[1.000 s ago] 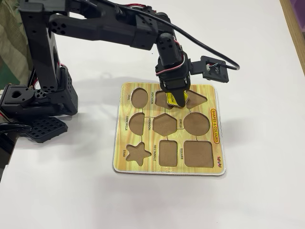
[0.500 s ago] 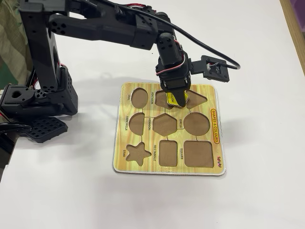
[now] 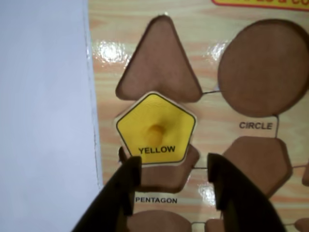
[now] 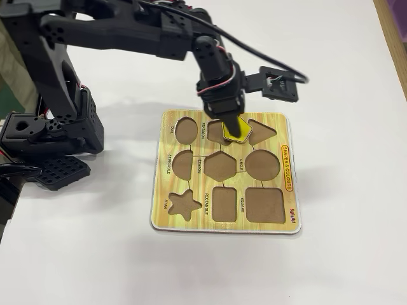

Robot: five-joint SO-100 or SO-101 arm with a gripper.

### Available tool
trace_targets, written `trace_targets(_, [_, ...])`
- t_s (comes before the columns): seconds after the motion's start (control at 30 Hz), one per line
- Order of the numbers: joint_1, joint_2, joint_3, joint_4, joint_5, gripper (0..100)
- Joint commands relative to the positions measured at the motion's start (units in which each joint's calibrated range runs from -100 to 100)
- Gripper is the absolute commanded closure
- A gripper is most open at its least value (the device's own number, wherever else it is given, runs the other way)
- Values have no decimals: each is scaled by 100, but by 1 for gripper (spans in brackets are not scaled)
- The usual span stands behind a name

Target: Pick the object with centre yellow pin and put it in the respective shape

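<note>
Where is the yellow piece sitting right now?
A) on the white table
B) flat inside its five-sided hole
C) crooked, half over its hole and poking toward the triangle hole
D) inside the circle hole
C: in the wrist view the yellow piece overlaps only part of the pentagon hole, its top reaching the triangle hole.

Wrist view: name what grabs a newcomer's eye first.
The bright yellow pentagon piece marked YELLOW stands out, lying askew and only partly over the brown pentagon cutout, its top edge nearly touching the triangle cutout. Just below it, the dark tool sits with fingers apart, gripping nothing.
</note>
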Motion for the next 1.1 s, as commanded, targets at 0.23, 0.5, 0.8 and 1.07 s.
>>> trace_targets(0.23, [102,-1826,1340,-83,-33,84])
trace_targets(0.5, [326,-3023,2473,-83,-33,84])
trace_targets(0.8, [766,-4580,3921,-83,-33,84])
trace_targets(1.07, [795,-6103,5198,-83,-33,84])
